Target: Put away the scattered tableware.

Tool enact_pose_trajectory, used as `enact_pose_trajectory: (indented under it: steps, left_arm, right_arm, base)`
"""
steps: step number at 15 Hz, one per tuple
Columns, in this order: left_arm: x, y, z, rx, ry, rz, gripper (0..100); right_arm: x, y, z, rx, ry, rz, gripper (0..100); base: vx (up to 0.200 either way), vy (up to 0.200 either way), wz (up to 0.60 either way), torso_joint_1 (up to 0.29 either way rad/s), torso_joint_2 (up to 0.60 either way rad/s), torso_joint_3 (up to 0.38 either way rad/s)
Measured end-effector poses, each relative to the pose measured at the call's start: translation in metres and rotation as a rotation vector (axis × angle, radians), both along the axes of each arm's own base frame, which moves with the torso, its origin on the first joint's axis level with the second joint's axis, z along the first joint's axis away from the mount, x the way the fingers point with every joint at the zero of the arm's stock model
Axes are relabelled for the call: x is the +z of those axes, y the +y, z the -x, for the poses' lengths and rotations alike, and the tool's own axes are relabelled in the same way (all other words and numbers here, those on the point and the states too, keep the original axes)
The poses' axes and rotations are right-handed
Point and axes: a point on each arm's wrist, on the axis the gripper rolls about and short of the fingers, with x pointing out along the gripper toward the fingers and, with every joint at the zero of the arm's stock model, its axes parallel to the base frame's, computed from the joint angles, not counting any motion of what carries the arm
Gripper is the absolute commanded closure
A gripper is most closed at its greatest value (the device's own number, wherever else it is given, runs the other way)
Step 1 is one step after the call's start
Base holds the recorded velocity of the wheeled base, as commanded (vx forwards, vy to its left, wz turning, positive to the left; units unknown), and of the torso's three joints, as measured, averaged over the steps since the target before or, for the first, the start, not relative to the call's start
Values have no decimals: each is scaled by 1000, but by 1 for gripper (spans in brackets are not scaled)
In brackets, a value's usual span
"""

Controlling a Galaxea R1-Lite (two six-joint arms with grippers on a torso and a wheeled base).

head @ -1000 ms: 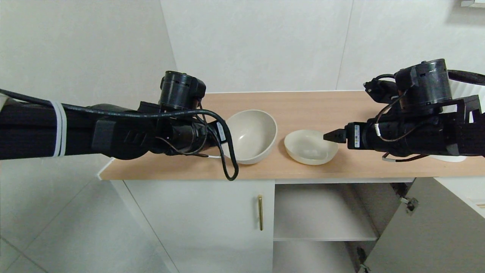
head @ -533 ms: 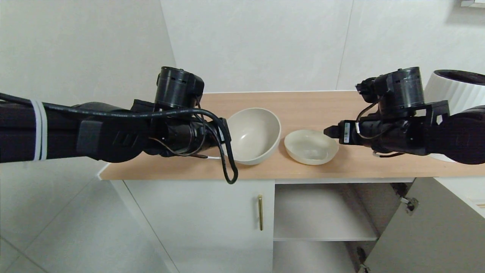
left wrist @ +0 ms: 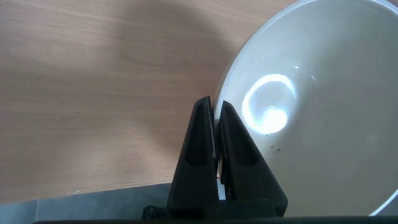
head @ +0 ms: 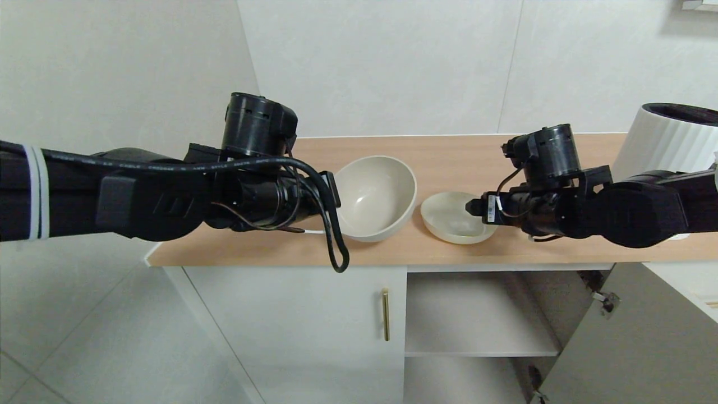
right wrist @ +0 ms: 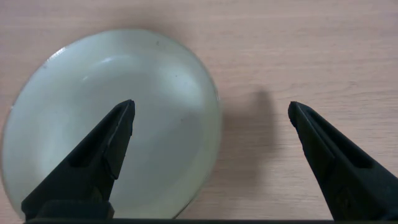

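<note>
Left hand (head: 331, 196) (left wrist: 214, 102): you have it pressed together on the near rim of the big bowl, one finger inside the wall and one outside, a thin pinch with little material between the pads.
Right hand (head: 474, 206) (right wrist: 209, 107): spread wide and holding nothing. One finger hangs over the inside of the shallow bowl, the other over bare wood beyond its edge, so the rim sits between them.
Large bowl (head: 376, 196) (left wrist: 311, 124): deep, pale, glossy inside, tipped so its mouth faces your left arm. You cannot tell from these views whether its base is clear of the wood.
Small bowl (head: 457, 224) (right wrist: 155, 124): low and wide, flat on its base just beside the large one, apart from it.
Handling: both look like rigid glazed ware or hard plastic. Expect no give, a slick surface, and chipping if ceramic. The deep one is likely the heavier and will want to swing under a one-sided rim pinch.
Where to hold: take the rim squarely, well down the wall, and close firmly before lifting. Keep each bowl low.
Tabletop (head: 460, 157): wooden, carrying both bowls, with a ribbed white vessel (head: 667, 134) at your right.
Cupboard shelf (head: 477, 314): open below the bowls, a likely place for them.
</note>
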Motion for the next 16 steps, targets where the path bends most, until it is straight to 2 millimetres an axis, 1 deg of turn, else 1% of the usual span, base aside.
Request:
enact_pose_trajectory:
  steps: [4,5,10,16]
  left_arm:
    - [1,0,0,0,-2,1,100]
    - [1,0,0,0,-2,1,100]
    - [1,0,1,1,-2,0,100]
    - [-2,-1,4,-9,6,-7,100]
  right_arm:
    - [-6,2,-3,0,15,8,0]
    - [-8,2,-4,0,18,9,100]
    - [-11,3,-7,-2,26,5,100]
    - [-7,2,-4,-5,20,-7,100]
  base:
    - [0,0,0,0,0,0]
    - [0,0,0,0,0,0]
    - [0,0,0,0,0,0]
    - [0,0,0,0,0,0]
